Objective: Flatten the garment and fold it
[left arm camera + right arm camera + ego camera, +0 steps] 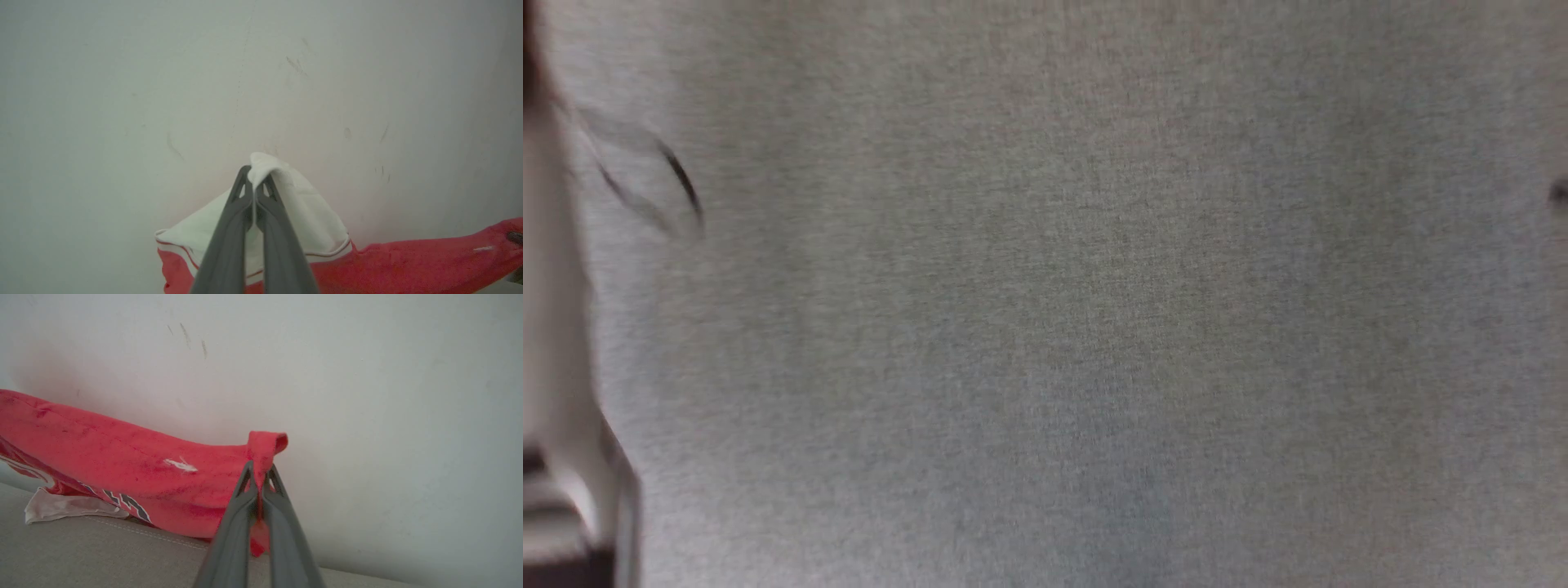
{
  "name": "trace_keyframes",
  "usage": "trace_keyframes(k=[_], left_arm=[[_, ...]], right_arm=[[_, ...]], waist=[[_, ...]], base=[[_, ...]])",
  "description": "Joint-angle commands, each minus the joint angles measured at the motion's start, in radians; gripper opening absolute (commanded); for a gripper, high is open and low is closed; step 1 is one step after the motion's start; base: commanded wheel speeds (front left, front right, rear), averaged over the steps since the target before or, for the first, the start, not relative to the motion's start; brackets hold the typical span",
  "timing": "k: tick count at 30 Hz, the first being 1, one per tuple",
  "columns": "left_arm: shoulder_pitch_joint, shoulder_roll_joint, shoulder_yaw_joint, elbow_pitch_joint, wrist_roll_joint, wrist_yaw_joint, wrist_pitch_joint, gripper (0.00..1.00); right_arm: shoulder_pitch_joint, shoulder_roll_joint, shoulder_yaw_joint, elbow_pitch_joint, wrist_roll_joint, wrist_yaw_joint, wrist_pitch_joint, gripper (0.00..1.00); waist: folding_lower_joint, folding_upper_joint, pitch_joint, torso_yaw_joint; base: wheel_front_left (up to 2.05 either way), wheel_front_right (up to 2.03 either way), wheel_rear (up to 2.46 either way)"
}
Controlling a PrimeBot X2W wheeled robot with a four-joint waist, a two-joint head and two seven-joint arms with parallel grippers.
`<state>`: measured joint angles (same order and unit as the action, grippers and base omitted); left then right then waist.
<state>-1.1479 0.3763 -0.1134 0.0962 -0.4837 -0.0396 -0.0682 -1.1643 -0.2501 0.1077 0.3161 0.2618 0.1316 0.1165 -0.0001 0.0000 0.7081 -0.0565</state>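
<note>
Left end effector (254, 181) clamped on white sleeve (310, 212) of red, white-trimmed fabric T-shirt (408, 261); right end effector (258, 477) clamped on its red edge.

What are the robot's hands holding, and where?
Both grip the garment: left hand pinches a white sleeve, right hand a red fabric edge.

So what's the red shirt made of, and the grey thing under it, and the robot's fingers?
The red shirt looks like soft knit cloth, slightly fuzzy and matte: it droops and folds where the right hand pinches it. The grey surface seems a coarse woven fabric, with a stitched seam showing. The fingers look like matte dark grey plastic, perhaps rubbery; hard to be sure.
</note>
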Motion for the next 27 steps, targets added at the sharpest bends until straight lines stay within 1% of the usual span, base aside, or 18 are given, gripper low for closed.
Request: trace_keyframes(k=[1, 7, 10, 13, 15, 18, 23, 27], left_arm=[[0.09, -0.007, 0.006, -0.05, -0.009, 0.017, -0.004, 0.0], [0.453, -0.011, 0.013, -0.237, -0.026, 0.065, -0.003, 0.0], [0.622, -0.022, 0.023, -0.294, -0.045, 0.088, -0.009, 0.0], [0.775, -0.036, 0.03, -0.321, -0.072, 0.105, -0.01, 0.0], [0.87, -0.045, 0.034, -0.32, -0.089, 0.115, -0.008, 0.0], [0.999, -0.034, 0.017, -0.291, -0.093, 0.115, 0.016, 0.0], [1.157, -0.032, -0.029, -0.244, -0.14, 0.102, 0.098, 0.0], [1.233, -0.02, -0.066, -0.223, -0.172, 0.094, 0.18, 0.0]], right_arm=[[0.078, -0.012, -0.009, -0.045, 0.027, -0.001, 0.007, 0.0], [0.4, -0.018, -0.085, -0.244, 0.086, -0.001, 0.038, 0.0], [0.539, 0.005, -0.122, -0.325, 0.095, -0.001, 0.045, 0.0], [0.662, 0.034, -0.146, -0.372, 0.098, -0.001, 0.042, 0.0], [0.738, 0.056, -0.16, -0.381, 0.102, -0.001, 0.036, 0.0], [0.841, 0.081, -0.168, -0.378, 0.115, -0.001, 0.028, 0.0], [0.994, 0.068, -0.158, -0.348, 0.102, -0.001, 0.027, 0.0], [1.094, 0.058, -0.145, -0.324, 0.141, -0.001, 0.061, 0.0]], waist=[[0.0001, 0.0, -0.081, 0.031], [0.0001, 0.0, -0.163, 0.038], [0.0001, 0.0, -0.198, 0.036], [0.0001, 0.0, -0.231, 0.034], [0.0001, 0.0, -0.256, 0.033], [0.0001, 0.0, -0.295, 0.032], [0.0001, 0.0, -0.361, 0.041], [0.0001, 0.0, -0.41, 0.049]], base=[[0.0, 0.0, 0.0], [0.0, 0.0, 0.0], [0.0, 0.0, 0.0], [0.0, 0.0, 0.0], [0.0, 0.0, 0.0], [0.0, 0.0, 0.0], [0.0, 0.0, 0.0], [0.0, 0.0, 0.0]])
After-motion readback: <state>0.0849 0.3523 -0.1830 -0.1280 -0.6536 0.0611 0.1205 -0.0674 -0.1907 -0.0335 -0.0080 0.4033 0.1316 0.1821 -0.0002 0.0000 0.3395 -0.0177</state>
